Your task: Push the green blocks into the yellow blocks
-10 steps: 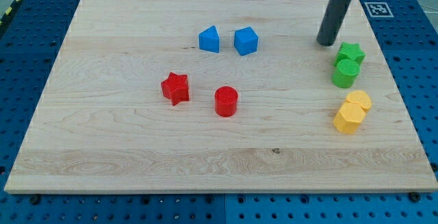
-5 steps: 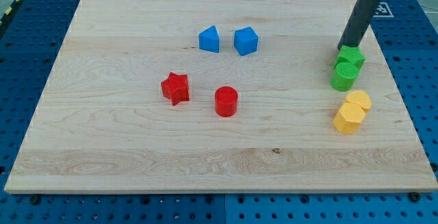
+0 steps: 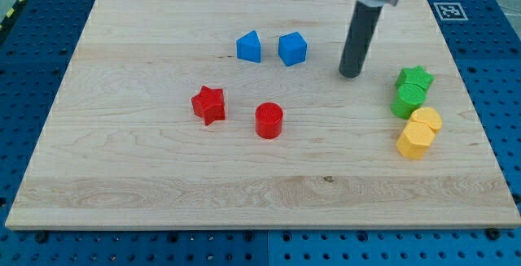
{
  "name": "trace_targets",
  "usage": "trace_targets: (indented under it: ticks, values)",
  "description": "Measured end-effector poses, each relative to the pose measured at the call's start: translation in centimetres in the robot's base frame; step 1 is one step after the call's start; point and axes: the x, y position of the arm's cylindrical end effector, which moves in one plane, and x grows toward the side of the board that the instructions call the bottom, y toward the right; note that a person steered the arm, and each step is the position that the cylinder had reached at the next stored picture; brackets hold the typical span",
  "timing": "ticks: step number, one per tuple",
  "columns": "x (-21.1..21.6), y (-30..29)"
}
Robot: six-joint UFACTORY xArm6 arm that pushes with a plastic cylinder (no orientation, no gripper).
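A green star block (image 3: 415, 77) and a green cylinder (image 3: 409, 101) sit near the board's right edge, one just below the other. The green cylinder touches the yellow round block (image 3: 426, 119), which sits against a yellow hexagonal block (image 3: 414, 140). My tip (image 3: 351, 74) rests on the board to the left of the green star, apart from it, and right of the blue blocks.
Two blue blocks (image 3: 250, 46) (image 3: 292, 48) lie at the upper middle. A red star (image 3: 208, 104) and a red cylinder (image 3: 269, 120) lie at the centre. The wooden board (image 3: 122, 176) sits on a blue pegboard table.
My tip moved right to the green star, then swung back left. The two green blocks shifted down, and the green cylinder now touches the yellow round block.
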Motion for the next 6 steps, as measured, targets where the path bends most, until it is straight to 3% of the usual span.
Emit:
trace_targets:
  ticks: [2, 6]
  values:
    - [6.2, 0.7]
    - [5.8, 1.6]
